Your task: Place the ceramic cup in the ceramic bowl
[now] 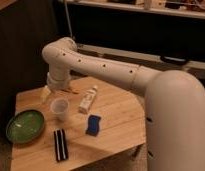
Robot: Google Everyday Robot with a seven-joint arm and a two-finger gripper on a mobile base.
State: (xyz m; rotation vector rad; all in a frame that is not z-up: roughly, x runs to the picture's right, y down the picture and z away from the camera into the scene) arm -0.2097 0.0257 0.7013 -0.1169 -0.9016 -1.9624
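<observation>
The ceramic cup (59,108), small and pale, stands upright on the wooden table (116,112), left of centre. The ceramic bowl (25,126), wide and green, sits at the table's front left, just left of the cup and apart from it. It holds nothing. My white arm reaches in from the right and bends down at the table's back left. The gripper (47,93) hangs well above and slightly left of the cup, over the table's back left. It holds nothing that I can see.
A white tube (87,100) lies right of the cup. A blue sponge (93,125) lies in front of it. A black striped bar (60,145) lies near the front edge. A small orange item (73,90) sits behind the cup. Dark shelving stands behind.
</observation>
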